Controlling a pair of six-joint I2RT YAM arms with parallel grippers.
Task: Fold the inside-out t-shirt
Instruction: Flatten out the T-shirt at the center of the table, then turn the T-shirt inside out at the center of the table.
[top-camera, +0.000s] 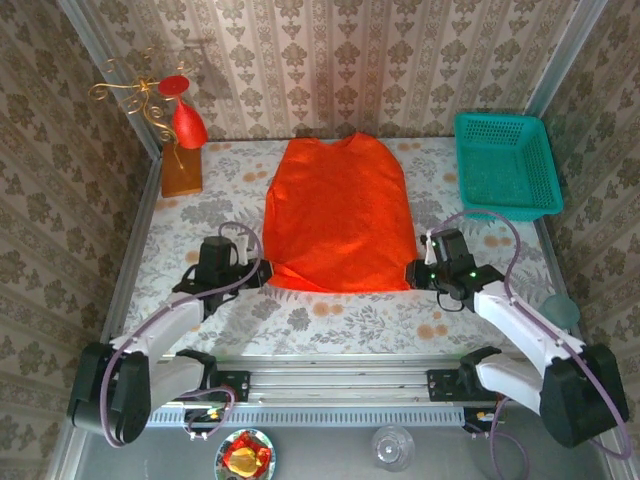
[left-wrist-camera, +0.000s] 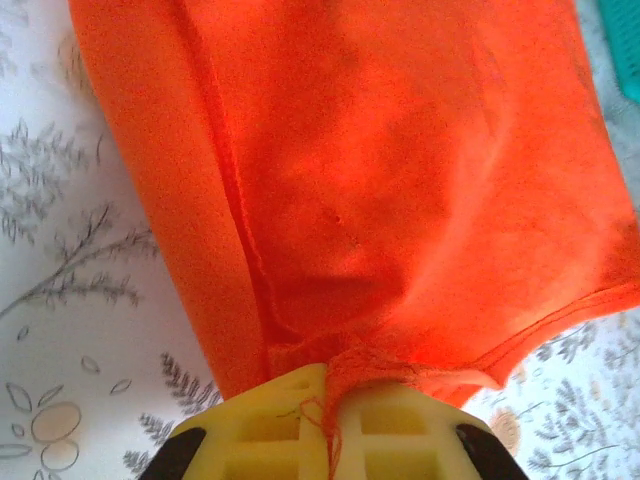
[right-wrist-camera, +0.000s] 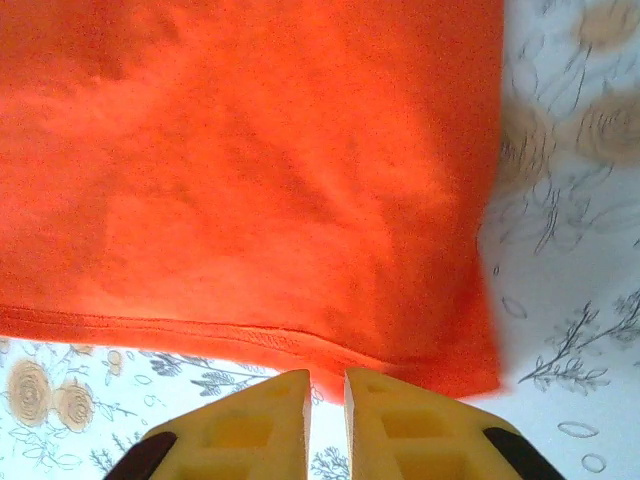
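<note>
Orange t-shirt (left-wrist-camera: 400, 200) corner in left tool (left-wrist-camera: 330, 388)

My left arm (top-camera: 160, 325) and right arm (top-camera: 520, 315) reach forward, low. My left claw (left-wrist-camera: 330, 395) pinches the shirt (left-wrist-camera: 400, 200) hem; my right claw (right-wrist-camera: 327, 385) is slightly parted, gripping nothing.

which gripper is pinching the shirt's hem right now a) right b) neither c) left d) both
C: the t-shirt has its hem bunched inside the left gripper, while the right gripper is slightly open over bare table, with no fabric in its gap.
</note>
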